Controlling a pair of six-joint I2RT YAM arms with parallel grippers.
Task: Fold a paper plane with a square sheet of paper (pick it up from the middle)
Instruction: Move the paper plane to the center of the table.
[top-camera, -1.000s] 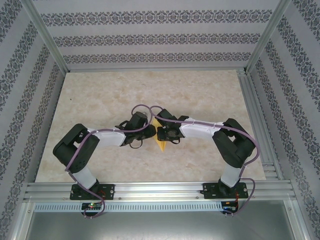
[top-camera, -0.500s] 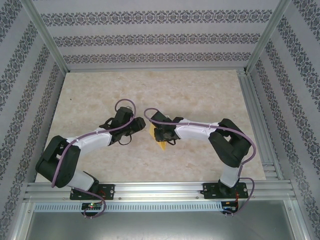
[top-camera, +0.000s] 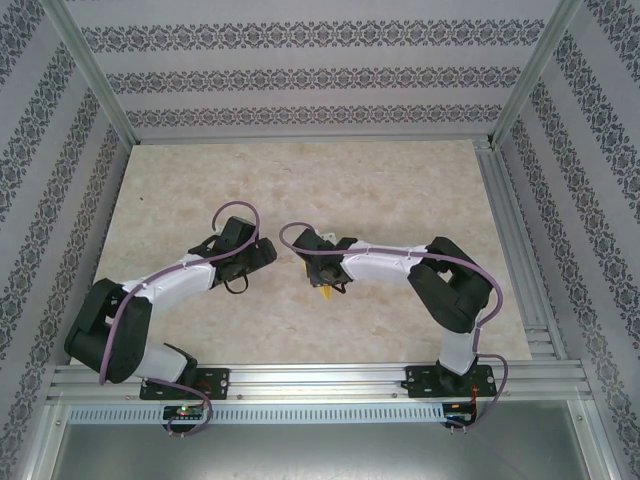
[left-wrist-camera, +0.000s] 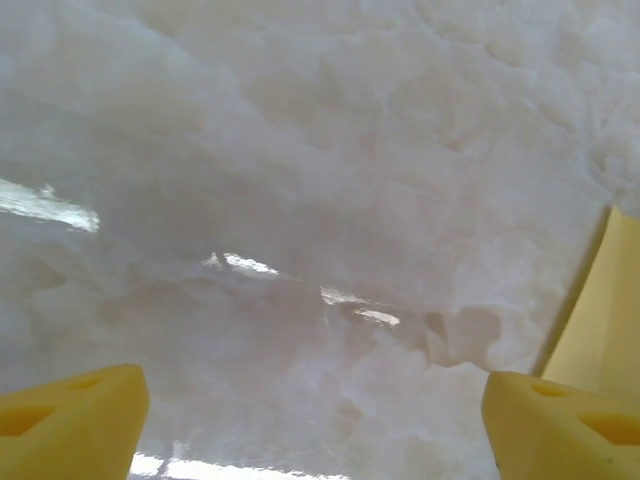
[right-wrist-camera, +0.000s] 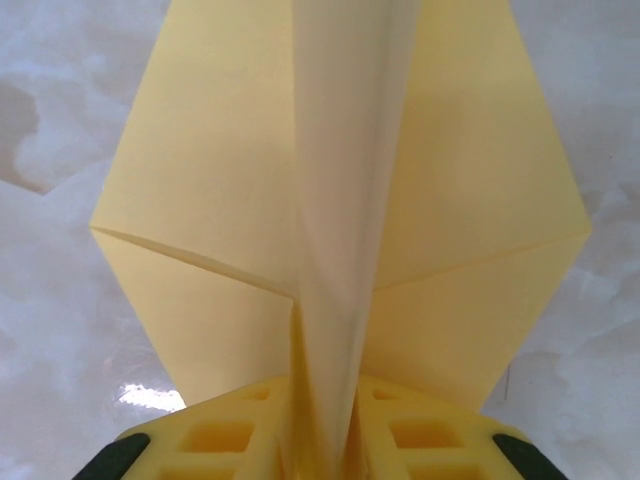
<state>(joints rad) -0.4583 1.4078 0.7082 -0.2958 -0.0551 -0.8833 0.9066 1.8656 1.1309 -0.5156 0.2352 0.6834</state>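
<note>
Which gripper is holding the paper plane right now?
The right gripper: it is shut on the centre fold of the paper plane. The left gripper stands open, holding nothing.

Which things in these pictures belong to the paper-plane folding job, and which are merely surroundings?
Belong to the job:
- paper plane, pinched along its centre fold
- right hand, shut on the plane
- left hand, open, holding nothing

Just surroundings:
- marble-look table
- patterned walls
- metal frame

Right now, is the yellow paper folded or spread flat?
Folded: the paper has a raised centre ridge and angled wings, pinched in the right gripper.
</note>
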